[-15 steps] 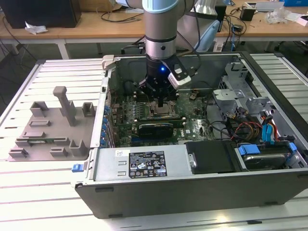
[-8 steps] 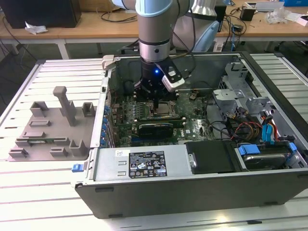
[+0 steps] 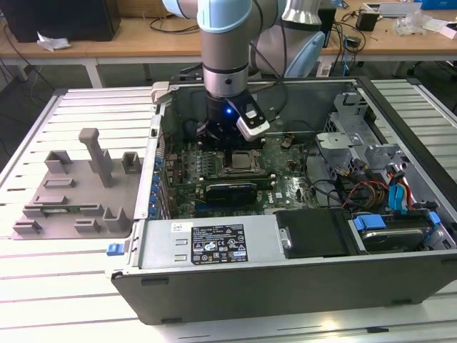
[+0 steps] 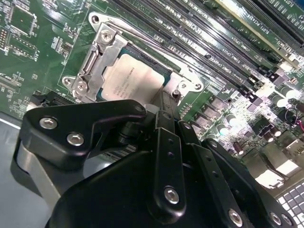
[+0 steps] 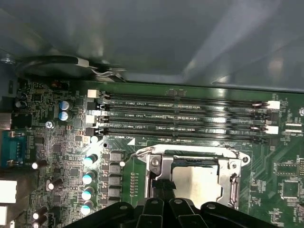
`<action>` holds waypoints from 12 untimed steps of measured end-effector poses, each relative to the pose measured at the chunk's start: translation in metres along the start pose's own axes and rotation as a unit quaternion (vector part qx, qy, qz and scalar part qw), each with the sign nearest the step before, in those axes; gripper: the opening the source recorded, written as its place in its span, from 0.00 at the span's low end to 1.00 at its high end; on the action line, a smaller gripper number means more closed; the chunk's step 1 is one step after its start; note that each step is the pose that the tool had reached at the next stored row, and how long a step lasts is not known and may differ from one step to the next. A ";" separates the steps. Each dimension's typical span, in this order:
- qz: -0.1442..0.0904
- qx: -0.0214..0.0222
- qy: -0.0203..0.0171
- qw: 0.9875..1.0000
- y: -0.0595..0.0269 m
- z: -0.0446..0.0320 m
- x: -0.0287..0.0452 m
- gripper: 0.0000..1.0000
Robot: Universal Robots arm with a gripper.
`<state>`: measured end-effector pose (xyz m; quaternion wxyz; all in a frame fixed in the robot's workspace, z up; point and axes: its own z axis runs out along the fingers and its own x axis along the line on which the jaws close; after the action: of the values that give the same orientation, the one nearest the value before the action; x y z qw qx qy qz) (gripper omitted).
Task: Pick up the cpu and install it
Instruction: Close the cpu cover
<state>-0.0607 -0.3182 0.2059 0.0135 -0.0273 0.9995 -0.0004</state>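
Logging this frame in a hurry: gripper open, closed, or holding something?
Gripper: cannot be told; it hangs right over the cpu, which lies in the socket frame.

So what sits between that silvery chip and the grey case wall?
In the first wrist view, four long black memory slots lie side by side between the cpu and the case wall.

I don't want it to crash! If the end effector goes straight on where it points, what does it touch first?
Probably the cpu, lying in the socket frame right under the end effector, though depth is unclear.
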 end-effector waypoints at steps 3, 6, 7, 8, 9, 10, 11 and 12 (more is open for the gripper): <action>0.000 0.000 0.000 1.000 0.0000 0.0009 0.0005 0.11; 0.000 0.000 0.000 1.000 0.0001 0.0041 0.0006 0.11; 0.000 0.000 0.000 1.000 0.0001 0.0035 0.0006 0.11; 0.000 -0.001 0.000 1.000 0.0002 0.0028 0.0005 0.11; 0.000 -0.001 -0.001 1.000 0.0004 0.0020 0.0004 0.11; 0.000 0.000 0.000 1.000 0.0001 -0.0015 0.0004 0.11; 0.000 0.000 0.000 1.000 0.0001 -0.0044 0.0004 0.11; 0.000 0.000 0.000 1.000 0.0001 -0.0063 0.0003 0.11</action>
<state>-0.0612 -0.3181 0.2123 0.0136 -0.0273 0.9995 0.0000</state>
